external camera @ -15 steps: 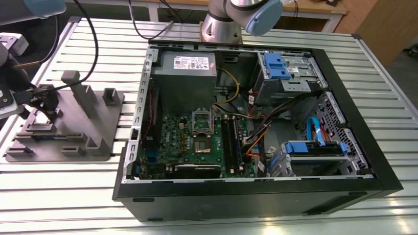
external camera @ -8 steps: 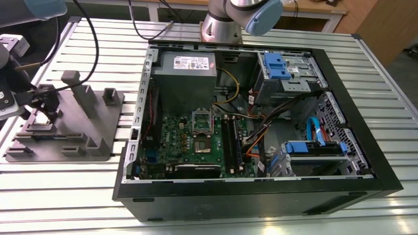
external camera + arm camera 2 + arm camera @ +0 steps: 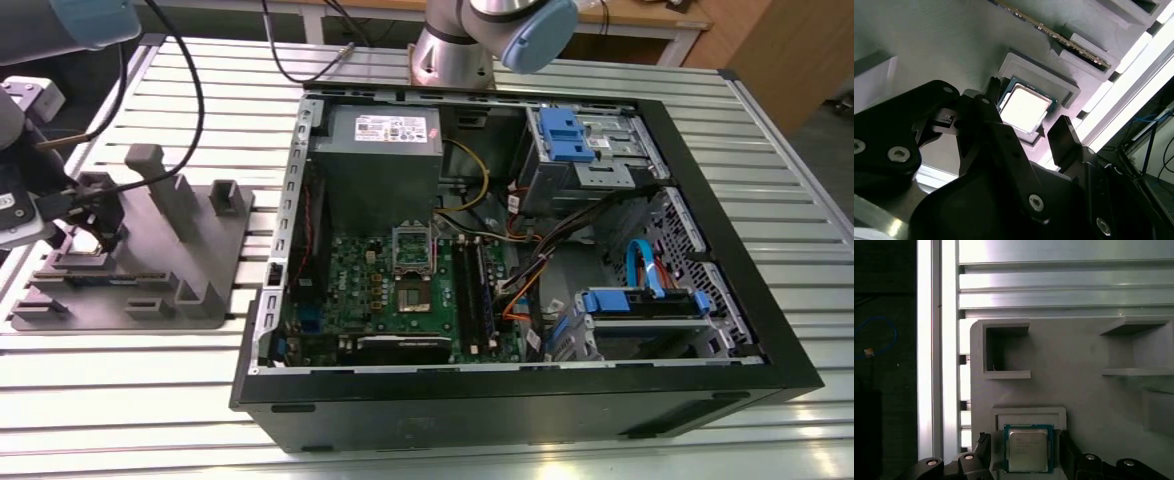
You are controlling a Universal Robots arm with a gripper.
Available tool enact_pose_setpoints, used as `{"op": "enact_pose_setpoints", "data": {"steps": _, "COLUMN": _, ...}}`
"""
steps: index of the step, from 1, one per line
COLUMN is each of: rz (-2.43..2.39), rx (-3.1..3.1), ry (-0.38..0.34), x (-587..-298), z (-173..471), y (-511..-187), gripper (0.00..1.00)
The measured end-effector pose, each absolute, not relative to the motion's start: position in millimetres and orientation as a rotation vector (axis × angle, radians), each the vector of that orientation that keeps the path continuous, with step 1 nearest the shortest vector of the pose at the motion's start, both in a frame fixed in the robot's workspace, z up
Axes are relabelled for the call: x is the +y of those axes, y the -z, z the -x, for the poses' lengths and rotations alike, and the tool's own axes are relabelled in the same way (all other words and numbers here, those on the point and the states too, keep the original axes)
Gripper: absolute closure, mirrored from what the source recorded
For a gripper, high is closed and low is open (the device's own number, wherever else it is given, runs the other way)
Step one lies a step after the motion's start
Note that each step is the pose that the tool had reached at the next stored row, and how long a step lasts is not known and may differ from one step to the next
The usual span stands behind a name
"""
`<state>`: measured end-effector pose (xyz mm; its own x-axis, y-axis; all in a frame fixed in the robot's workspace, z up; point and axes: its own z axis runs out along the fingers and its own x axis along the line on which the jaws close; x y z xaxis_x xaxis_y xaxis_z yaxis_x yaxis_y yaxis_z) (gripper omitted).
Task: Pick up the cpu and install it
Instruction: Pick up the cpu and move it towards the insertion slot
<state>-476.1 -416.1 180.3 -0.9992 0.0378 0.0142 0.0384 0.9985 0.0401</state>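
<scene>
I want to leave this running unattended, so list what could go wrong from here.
1. The open gripper straddles the chip in its shallow pocket on the grey fixture. The gaps beside the chip look uneven, so closing could push it askew or tilt it against the pocket's rim.
2. In the exterior view, loose cables lie close beside the board's socket inside the case, so the arm might snag them there.

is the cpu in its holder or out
In: the cpu lies flat in a recess of the grey fixture, open tool straddling it in both wrist views.
</scene>
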Motion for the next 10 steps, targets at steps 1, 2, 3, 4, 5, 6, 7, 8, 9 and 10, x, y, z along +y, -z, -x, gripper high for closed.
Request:
{"op": "enact_pose_setpoints", "data": {"steps": 1, "rz": 0.060, "rx": -3.127, "ry": 0.063, "x": -416.1, "z": 476.1, "y": -179.0, "gripper": 0.35}}
{"op": "enact_pose_setpoints", "data": {"steps": 2, "rz": 0.060, "rx": -3.127, "ry": 0.063, "x": -416.1, "z": 476.1, "y": -178.5, "gripper": 0.35}}
{"op": "enact_pose_setpoints", "data": {"steps": 3, "rz": 0.060, "rx": -3.127, "ry": 0.063, "x": -416.1, "z": 476.1, "y": -178.4, "gripper": 0.35}}
{"op": "enact_pose_setpoints", "data": {"steps": 4, "rz": 0.060, "rx": -3.127, "ry": 0.063, "x": -416.1, "z": 476.1, "y": -179.2, "gripper": 0.35}}
{"op": "enact_pose_setpoints", "data": {"steps": 5, "rz": 0.060, "rx": -3.127, "ry": 0.063, "x": -416.1, "z": 476.1, "y": -181.1, "gripper": 0.35}}
{"op": "enact_pose_setpoints", "data": {"steps": 6, "rz": 0.060, "rx": -3.127, "ry": 0.063, "x": -416.0, "z": 476.1, "y": -183.1, "gripper": 0.35}}
{"op": "enact_pose_setpoints", "data": {"steps": 7, "rz": 0.060, "rx": -3.127, "ry": 0.063, "x": -416.1, "z": 476.1, "y": -184.4, "gripper": 0.35}}
{"op": "enact_pose_setpoints", "data": {"steps": 8, "rz": 0.060, "rx": -3.127, "ry": 0.063, "x": -416.0, "z": 476.1, "y": -184.8, "gripper": 0.35}}
{"op": "enact_pose_setpoints", "data": {"steps": 9, "rz": 0.060, "rx": -3.127, "ry": 0.063, "x": -416.0, "z": 476.1, "y": -185.3, "gripper": 0.35}}
{"op": "enact_pose_setpoints", "data": {"steps": 10, "rz": 0.060, "rx": -3.127, "ry": 0.063, "x": -416.0, "z": 476.1, "y": -186.0, "gripper": 0.35}}
